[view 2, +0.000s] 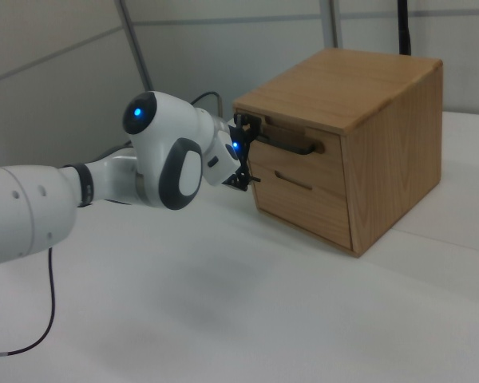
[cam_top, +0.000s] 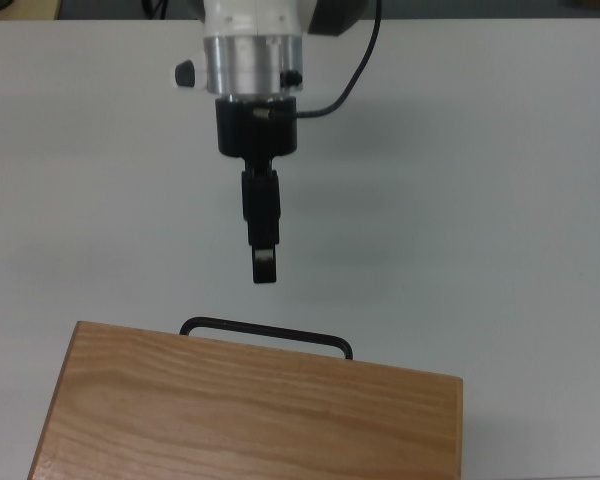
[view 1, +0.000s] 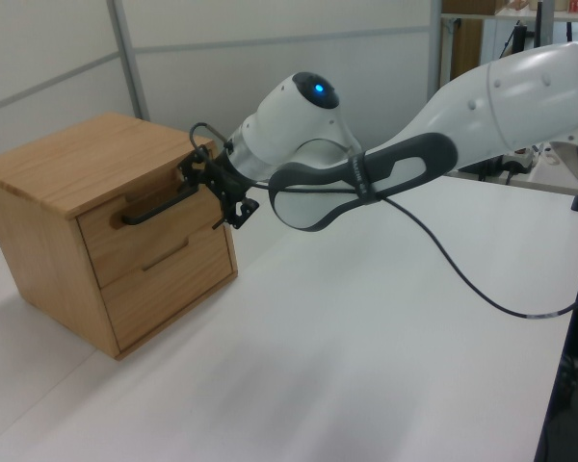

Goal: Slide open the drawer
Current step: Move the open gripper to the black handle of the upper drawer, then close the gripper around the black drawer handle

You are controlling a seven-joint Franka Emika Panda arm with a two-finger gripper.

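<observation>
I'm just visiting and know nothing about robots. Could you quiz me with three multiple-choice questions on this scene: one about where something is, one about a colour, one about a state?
1. Where is the gripper in the top view?
A. Above the handle, short of it
B. Behind the cabinet
C. Resting on the cabinet's top

2. What colour is the handle of the drawer?
A. Silver
B. Black
C. Red

3. What state is the drawer in?
A. Pulled fully out
B. Removed and lying on the table
C. Closed, its front level with the cabinet

Answers:
1 A: bare table shows between the fingertips and the bar.
2 B: the bar is dark against the light wood.
3 C: in the left view no tray sticks out.
</observation>
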